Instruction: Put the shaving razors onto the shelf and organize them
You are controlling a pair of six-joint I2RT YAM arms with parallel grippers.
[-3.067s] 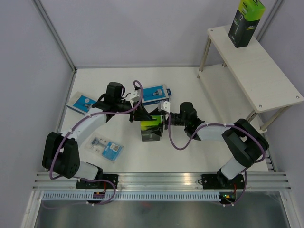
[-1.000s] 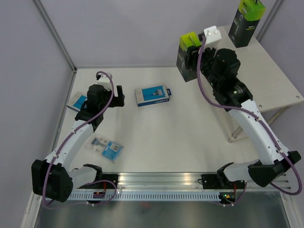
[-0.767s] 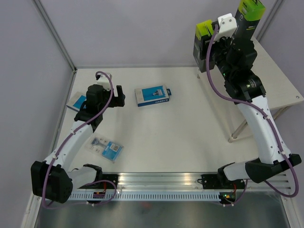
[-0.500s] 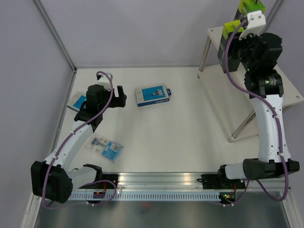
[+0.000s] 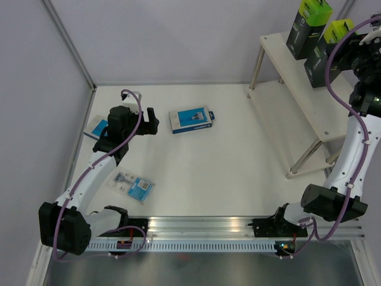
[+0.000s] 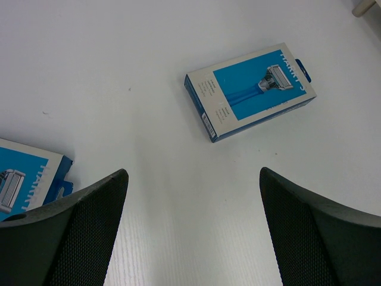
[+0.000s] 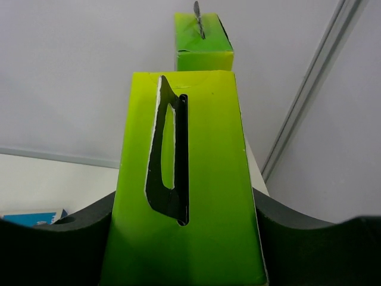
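The right jaws grip a tall black-and-green box (image 5: 319, 52) upright over the shelf's (image 5: 342, 107) top board, just beside a second green-topped box (image 5: 308, 24) standing there. Three packs lie on the surface (image 5: 238, 161), nearer the left jaws, which hang wide open and empty: one blue box (image 6: 250, 89) ahead, another blue box (image 6: 27, 179) at their left, and one blister pack (image 5: 134, 185).

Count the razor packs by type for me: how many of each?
Tall black boxes with lime-green tops: 2
Flat blue-and-white boxes: 2
Clear blister pack: 1
Total: 5
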